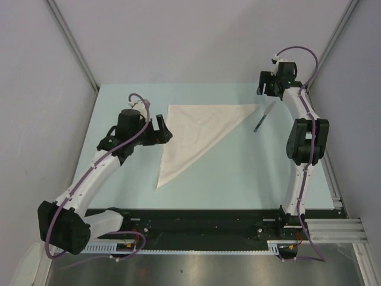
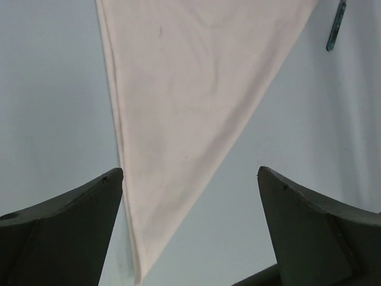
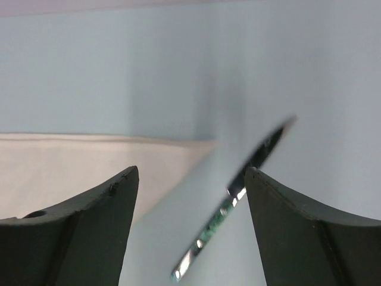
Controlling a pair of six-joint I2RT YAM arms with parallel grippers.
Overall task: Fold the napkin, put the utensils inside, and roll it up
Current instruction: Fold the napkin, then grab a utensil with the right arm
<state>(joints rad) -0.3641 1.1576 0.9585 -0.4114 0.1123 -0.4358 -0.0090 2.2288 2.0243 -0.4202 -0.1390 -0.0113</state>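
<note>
Pale green tabletop (image 1: pixel 238 173), with plain grey walls around it, carries the napkin (image 1: pixel 199 134) and the knife (image 1: pixel 265 116). The napkin lies flat as a triangle, directly in front of our left end effector (image 1: pixel 164 128). On the left wrist view its long narrow corner points back between the fingers, nearer to the left one. This end effector is wide and holds nothing.

Our right end effector (image 1: pixel 268 91) is also spread apart and grips nothing. The knife lies on the tabletop just in front of it, near the napkin's pointed corner but not touching it. On the right wrist view the knife shows blurred in the gap, close to the right finger; whether it touches that finger we cannot tell.

We judge the napkin light, soft and limp. It will sag and can drag across the smooth surface, so we would pinch it at a corner or at an edge, through both layers. The knife we judge stiff, thin and slippery, and it lies low, so fingers may slide off. We would take it across the dark handle, near the middle, with one finger on each long side.
</note>
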